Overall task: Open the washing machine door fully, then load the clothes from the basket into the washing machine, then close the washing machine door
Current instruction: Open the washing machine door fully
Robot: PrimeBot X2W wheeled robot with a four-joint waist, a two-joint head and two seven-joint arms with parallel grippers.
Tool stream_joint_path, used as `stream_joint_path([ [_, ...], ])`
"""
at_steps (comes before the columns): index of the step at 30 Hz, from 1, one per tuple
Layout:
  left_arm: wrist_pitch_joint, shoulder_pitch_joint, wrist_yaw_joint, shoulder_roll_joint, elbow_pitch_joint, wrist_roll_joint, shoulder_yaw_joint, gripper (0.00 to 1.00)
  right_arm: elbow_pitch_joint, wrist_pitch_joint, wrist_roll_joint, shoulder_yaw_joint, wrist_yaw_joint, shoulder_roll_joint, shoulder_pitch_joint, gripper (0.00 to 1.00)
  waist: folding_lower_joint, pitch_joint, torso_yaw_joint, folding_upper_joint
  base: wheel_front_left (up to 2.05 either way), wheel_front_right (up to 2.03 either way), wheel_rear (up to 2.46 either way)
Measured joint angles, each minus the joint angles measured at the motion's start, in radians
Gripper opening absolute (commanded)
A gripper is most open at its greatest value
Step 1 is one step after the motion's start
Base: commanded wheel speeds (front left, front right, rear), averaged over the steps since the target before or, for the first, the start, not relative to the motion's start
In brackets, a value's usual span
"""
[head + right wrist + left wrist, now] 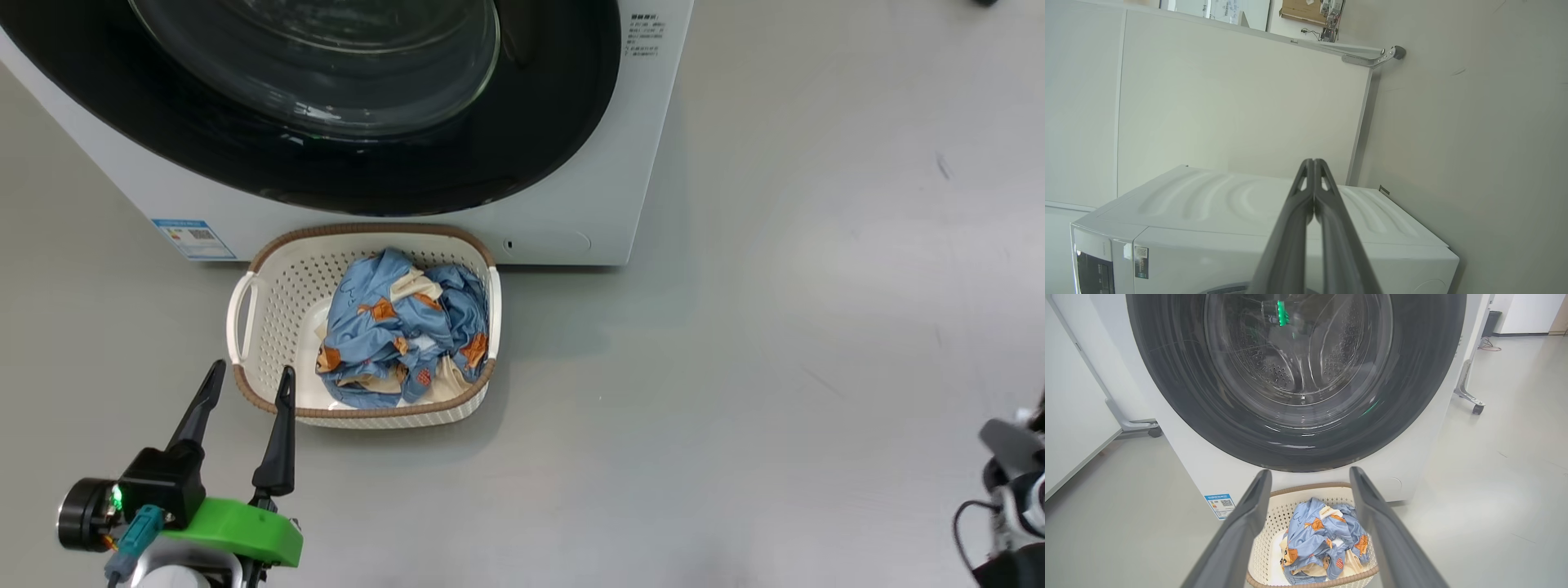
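The washing machine door [555, 122] [1298, 375], a glossy black ring around clear glass, sits flush against the white washing machine [571, 220] [1249, 212]. On the floor right in front stands the basket [367, 231] [1271, 522], with the blue printed clothes [400, 327] [1318, 539] bundled inside. My left gripper [252, 369] [1310, 472] hovers open and empty at the basket's near left corner, fingers pointing toward the machine. My right gripper [1313, 160] is shut on nothing, off to the right of the machine.
A blue label sticker [193, 238] marks the machine's lower left front. White partition panels on castered feet [1472, 404] stand on both sides of the machine. Open grey floor [775, 327] stretches right of the basket. Part of my right arm [1012, 482] shows at the lower right.
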Motion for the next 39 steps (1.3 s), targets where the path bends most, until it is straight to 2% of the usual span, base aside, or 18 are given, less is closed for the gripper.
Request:
stream_joint_path([
  [3, 0.0, -0.012, 0.0, 0.003, -0.012, -0.005, -0.007, 1.0, 0.0, 0.032, 0.048, -0.025, 0.0, -0.039, -0.029, 0.0, 0.0, 0.026, 0.006, 0.0, 0.0, 0.0, 0.0],
  [8, 0.0, -0.019, 0.0, 0.007, -0.018, -0.008, -0.015, 1.0, 0.032, 0.108, 0.046, -0.003, 0.0, -0.111, -0.058, 0.0, 0.0, 0.073, 0.016, 0.0, 0.0, 0.0, 0.0],
  [17, 0.0, -0.056, 0.0, 0.006, -0.034, -0.027, -0.016, 1.0, 0.034, 0.245, 0.07, 0.054, 0.0, -0.183, -0.182, 0.0, 0.0, 0.162, 0.046, 0.0, 0.0, 0.0, 0.0],
  [24, 0.0, -0.093, 0.0, -0.003, -0.048, -0.034, -0.013, 1.0, 0.021, 0.293, 0.077, 0.062, 0.0, -0.233, -0.278, 0.0, 0.0001, 0.23, 0.079, 0.0, 0.0, 0.0, 0.0],
  [39, 0.0, -0.142, 0.0, -0.037, -0.043, -0.042, -0.011, 1.0, -0.026, 0.411, 0.056, 0.207, 0.0, -0.265, -0.461, 0.0, 0.0001, 0.326, 0.156, 0.0, 0.0, 0.0, 0.0],
])
